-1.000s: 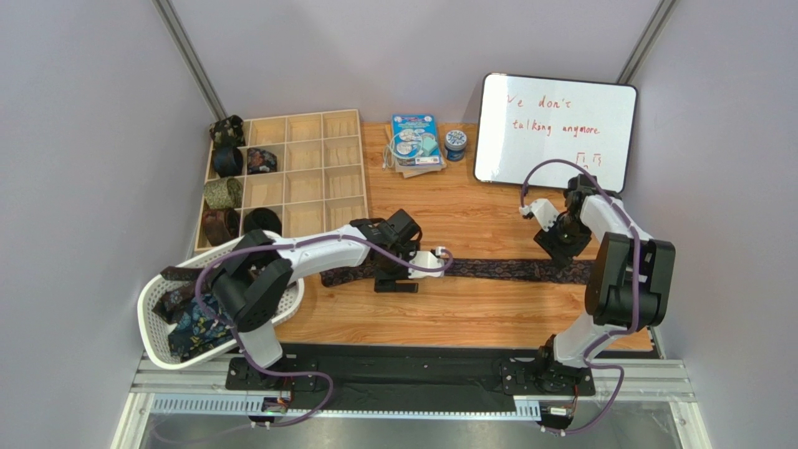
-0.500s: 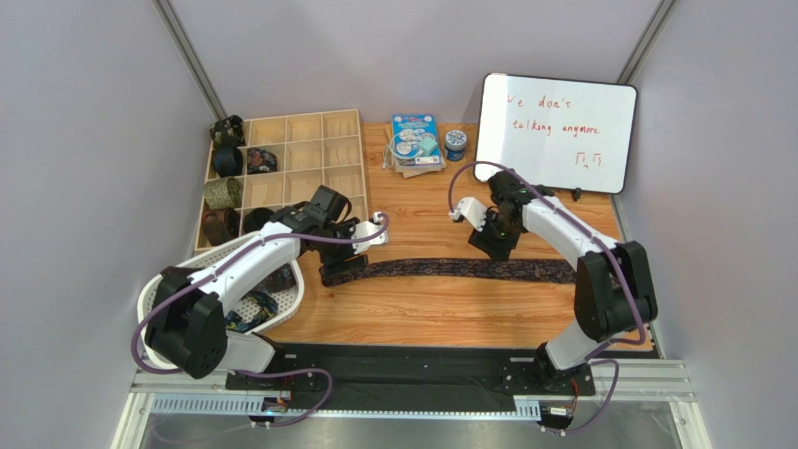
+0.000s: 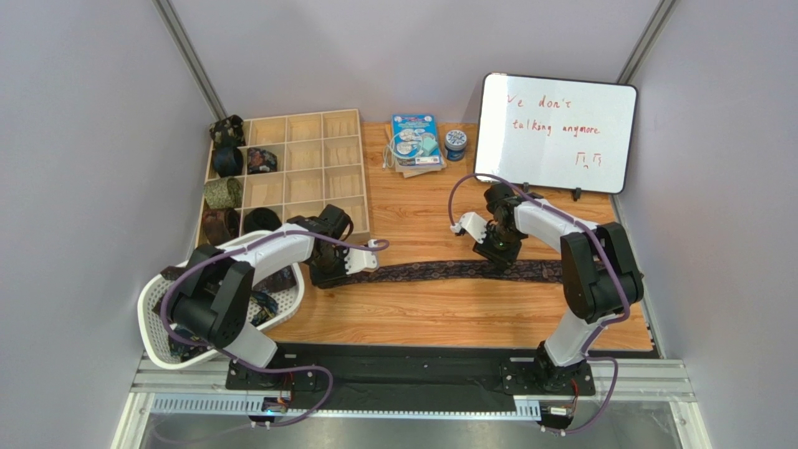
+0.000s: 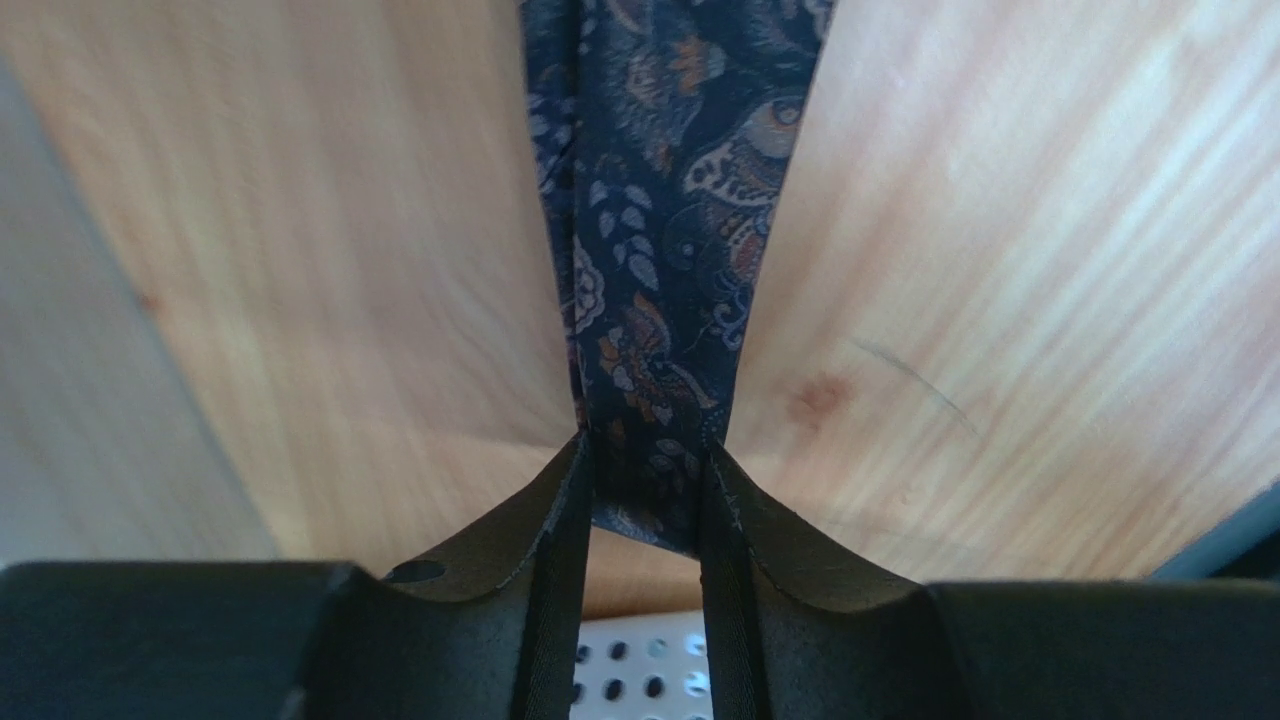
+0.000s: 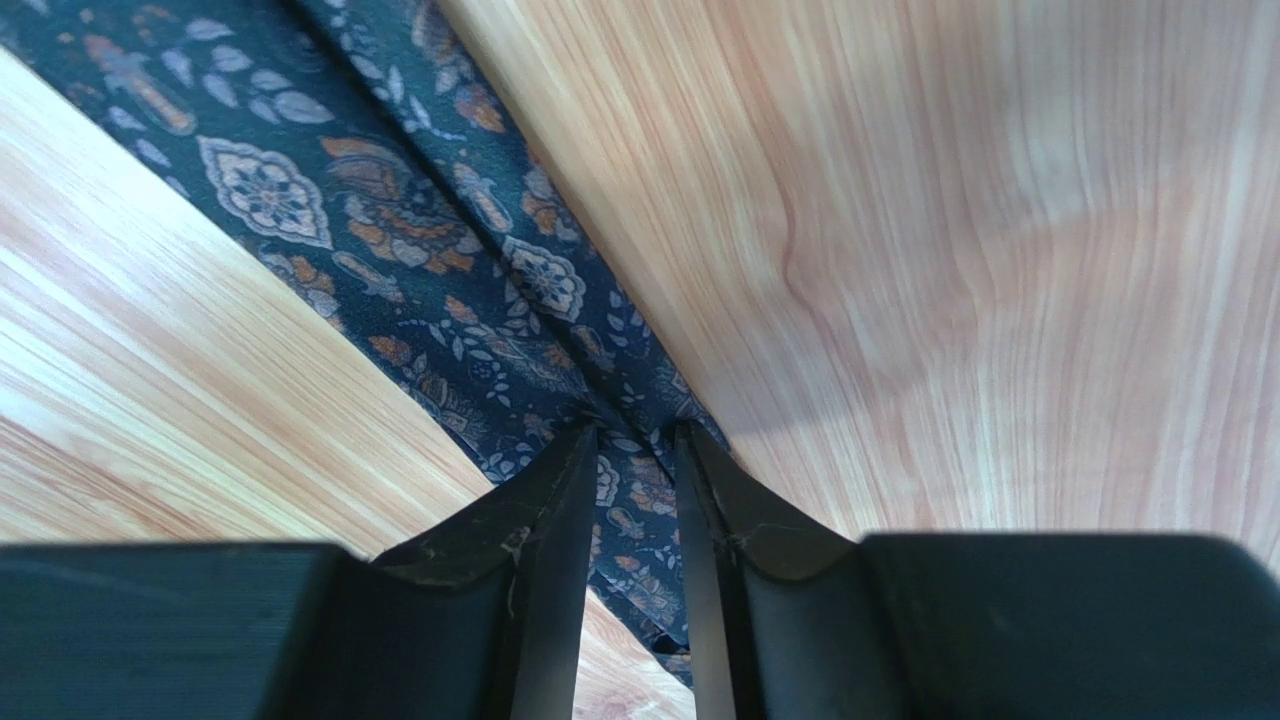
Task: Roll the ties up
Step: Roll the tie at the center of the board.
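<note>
**Two-handed reach for a laid-out tie.** The tie (image 3: 440, 270) lies straight on the table (image 3: 421, 318), on the arms' side of the whiteboard (image 3: 557, 131), running from under the board's right half to well past its left edge. The left gripper (image 3: 330, 269) is part open over the end farthest from the whiteboard. Its wrist view shows the cloth lying flat between the parted fingertips (image 4: 568, 495). The right gripper (image 3: 496, 254) is part open over the tie just below the board's lower left corner, with the fabric lying flat under its tips.

Likely faults:
- Each hold may catch only a little cloth at the very tips, so the smooth fabric may slip free once rolling starts.
- If the two arms pull against each other, the strip may twist or drag rather than coil.
- A slack first turn may spring open.
</note>
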Available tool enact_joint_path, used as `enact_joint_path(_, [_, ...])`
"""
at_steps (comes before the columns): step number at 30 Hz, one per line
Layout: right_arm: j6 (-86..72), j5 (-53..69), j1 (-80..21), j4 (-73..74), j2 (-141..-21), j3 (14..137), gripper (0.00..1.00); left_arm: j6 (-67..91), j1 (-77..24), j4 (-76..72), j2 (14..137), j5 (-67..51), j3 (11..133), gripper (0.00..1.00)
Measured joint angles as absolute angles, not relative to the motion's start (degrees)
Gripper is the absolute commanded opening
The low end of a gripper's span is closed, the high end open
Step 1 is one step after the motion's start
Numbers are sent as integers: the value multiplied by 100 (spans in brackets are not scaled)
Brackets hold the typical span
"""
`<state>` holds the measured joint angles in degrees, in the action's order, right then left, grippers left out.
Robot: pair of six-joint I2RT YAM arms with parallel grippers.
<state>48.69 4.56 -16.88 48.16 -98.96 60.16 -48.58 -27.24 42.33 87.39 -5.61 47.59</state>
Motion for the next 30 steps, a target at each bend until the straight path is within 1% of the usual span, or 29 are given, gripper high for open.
enact_joint_path(5, [5127, 379, -1347, 4768, -9701, 5791, 31, -4751, -2906, 4145, 9015, -565, 5227, 39])
enact_joint_path(6, [5190, 353, -1282, 4766, -9671, 5754, 32, -4737, -2982, 4125, 9037, -565, 5282, 42])
enact_joint_path(7, [5253, 331, -1212, 4768, -9642, 5723, 34, -4722, -3085, 4112, 9061, -574, 5345, 46])
enact_joint_path(8, [5317, 309, -1140, 4775, -9620, 5704, 41, -4718, -3177, 4099, 9078, -593, 5384, 52])
enact_joint_path(9, [5349, 301, -1087, 4788, -9612, 5704, 46, -4694, -3262, 4091, 9091, -620, 5411, 65])
enact_joint_path(10, [5398, 303, -1037, 4799, -9607, 5704, 50, -4672, -3343, 4104, 9098, -679, 5435, 71])
enact_joint_path(11, [5415, 305, -1011, 4805, -9588, 5706, 59, -4659, -3395, 4128, 9098, -746, 5463, 76])
enact_joint_path(12, [5454, 314, -987, 4823, -9555, 5704, 62, -4659, -3417, 4147, 9087, -814, 5489, 82])
enact_joint_path(13, [5485, 353, -961, 4866, -9504, 5704, 64, -4630, -3406, 4134, 9059, -897, 5496, 84])
enact_joint_path(16, [5487, 513, -952, 4984, -9249, 5712, 65, -4652, -3280, 4150, 8858, -1052, 5498, 85])
enact_joint_path(19, [5369, 694, -1094, 5151, -9048, 5913, 64, -4727, -3164, 4143, 8552, -1081, 5496, 83])
enact_joint_path(22, [5127, 910, -1380, 5221, -9056, 6237, 66, -4860, -3140, 4108, 8455, -1039, 5468, 84])
enact_joint_path(23, [5026, 980, -1507, 5223, -9065, 6324, 89, -4908, -3140, 4086, 8455, -1024, 5430, 84])
enact_joint_path(24, [4928, 1050, -1643, 5210, -9072, 6390, 98, -4941, -3140, 4084, 8458, -1013, 5389, 85])
enact_joint_path(26, [4724, 1114, -1931, 5133, -9072, 6427, 100, -4987, -3133, 4086, 8458, -998, 5301, 85])
enact_joint_path(30, [4469, 1076, -2685, 4810, -9153, 6403, 100, -4995, -3055, 4051, 8460, -1079, 5256, 88])
